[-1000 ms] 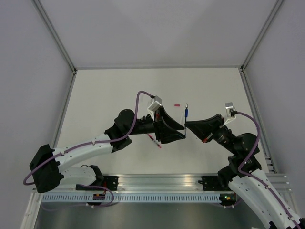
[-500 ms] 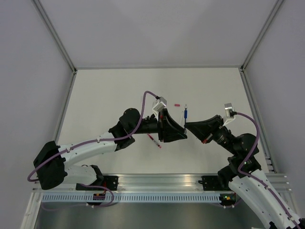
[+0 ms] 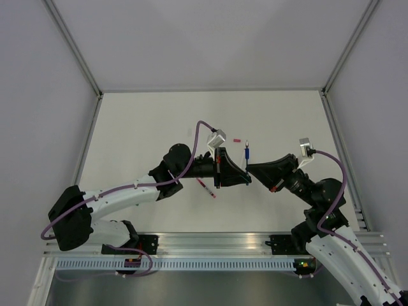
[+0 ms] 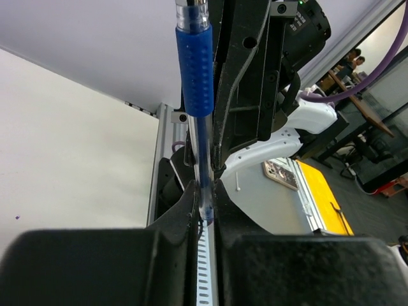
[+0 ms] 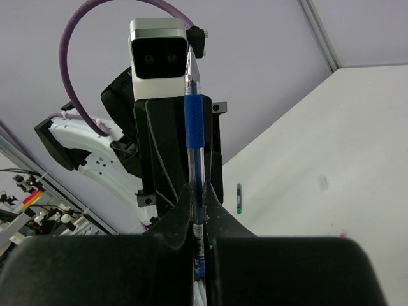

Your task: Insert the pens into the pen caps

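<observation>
— Where is the blue pen [image 3: 248, 153]?

— Over the middle of the table [image 3: 140, 127], between the two arms. From above it runs along the 12-to-6 line: its bare writing point is toward 12 o'clock, the ribbed blue grip is just under that, and the clear barrel goes down into the fingertips at 6 o'clock.

— Who has hold of it?

— Both. The left gripper [image 4: 204, 207] comes in from 9 o'clock, and its wrist view shows its two fingers pressed against either side of the clear barrel, below the blue grip. The right gripper [image 5: 198, 213] comes in from 3 o'clock. Its jaws are drawn together on the same barrel, with the pen standing straight up out of them in its own view.

— How close are the two grips?

— The fingertips meet nose to nose at the lower part of the pen. I cannot tell whether the two sets of fingers touch each other.

— What else is lying around?

— A red cap [image 3: 236, 139] lies on the table at about 10 o'clock from the pen's point, near it but apart. A red-and-white pen [image 3: 206, 188] lies slanted at about 8 o'clock from the grippers, partly under the left arm. The right wrist view also shows a small green-ended pen [image 5: 238, 198] lying on the table beyond the left gripper.
</observation>
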`<action>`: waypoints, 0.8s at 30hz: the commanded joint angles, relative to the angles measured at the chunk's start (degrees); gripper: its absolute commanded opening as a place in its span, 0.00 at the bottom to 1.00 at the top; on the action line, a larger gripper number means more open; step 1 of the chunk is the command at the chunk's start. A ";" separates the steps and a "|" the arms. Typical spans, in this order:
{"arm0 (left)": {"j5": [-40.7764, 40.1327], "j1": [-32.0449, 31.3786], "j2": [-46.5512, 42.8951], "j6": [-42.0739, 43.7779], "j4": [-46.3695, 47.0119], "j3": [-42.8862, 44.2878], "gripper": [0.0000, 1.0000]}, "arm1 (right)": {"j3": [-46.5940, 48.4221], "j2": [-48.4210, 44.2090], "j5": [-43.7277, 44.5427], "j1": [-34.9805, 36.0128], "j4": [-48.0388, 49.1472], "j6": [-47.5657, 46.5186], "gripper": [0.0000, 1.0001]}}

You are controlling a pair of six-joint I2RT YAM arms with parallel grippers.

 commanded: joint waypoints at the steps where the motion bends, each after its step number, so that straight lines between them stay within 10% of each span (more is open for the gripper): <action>1: 2.88 -0.40 0.12 -1.89 3.95 2.75 0.02 | -1.64 0.29 0.12 0.07 2.22 0.88 0.00; 5: 1.92 -0.40 -0.75 -2.08 1.16 2.84 0.02 | -2.08 0.11 0.73 0.07 1.18 -0.17 0.06; 9: -5.98 -0.31 -5.49 5.20 -11.05 1.88 0.02 | 4.31 0.20 6.26 0.07 -11.00 -5.78 0.67; 12: -14.50 -0.22 -11.01 8.72 -20.98 0.21 0.02 | 10.46 1.08 11.19 0.07 -18.66 -9.74 0.76; 19: -39.89 0.04 -23.68 10.93 -43.75 -1.29 0.02 | 19.19 8.18 14.01 0.07 -31.07 -17.56 0.81; 24: -58.54 0.04 -32.20 13.12 -50.71 -5.41 0.02 | 17.45 21.36 11.73 0.07 -34.35 -25.74 0.65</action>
